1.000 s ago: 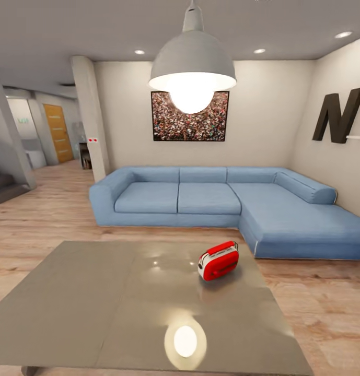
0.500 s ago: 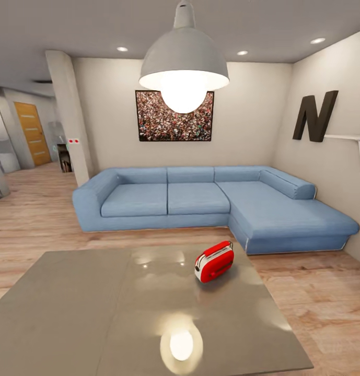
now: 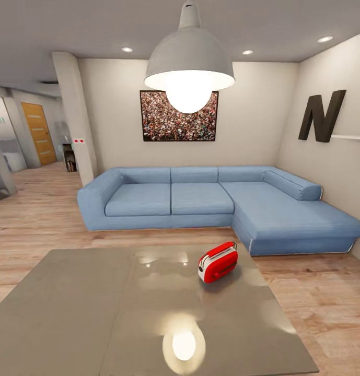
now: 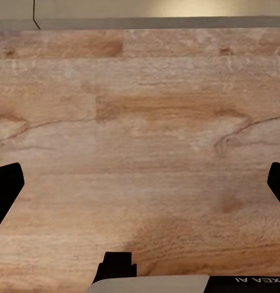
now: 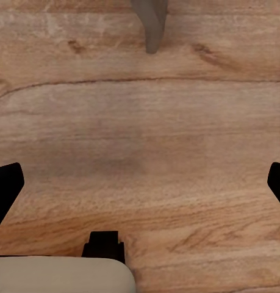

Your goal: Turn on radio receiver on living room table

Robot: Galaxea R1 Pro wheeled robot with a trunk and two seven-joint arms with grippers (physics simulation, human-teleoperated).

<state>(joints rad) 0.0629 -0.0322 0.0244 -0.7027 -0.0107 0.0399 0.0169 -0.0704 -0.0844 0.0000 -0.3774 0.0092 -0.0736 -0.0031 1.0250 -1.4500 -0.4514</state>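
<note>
Since a moment ago only the camera shifted; the radio receiver [image 3: 218,262] rests unmoved on the table [image 3: 96,313]. Both jaws gape wide over wood floor [image 4: 140,140], holding nothing.

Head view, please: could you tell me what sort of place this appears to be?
Most likely a home living room: a blue L-shaped sofa, a low grey table holding a red radio receiver, and a pendant lamp.

Home living room: blue sofa [image 3: 216,206], pendant lamp [image 3: 189,62], wood floor [image 3: 38,219]
</note>
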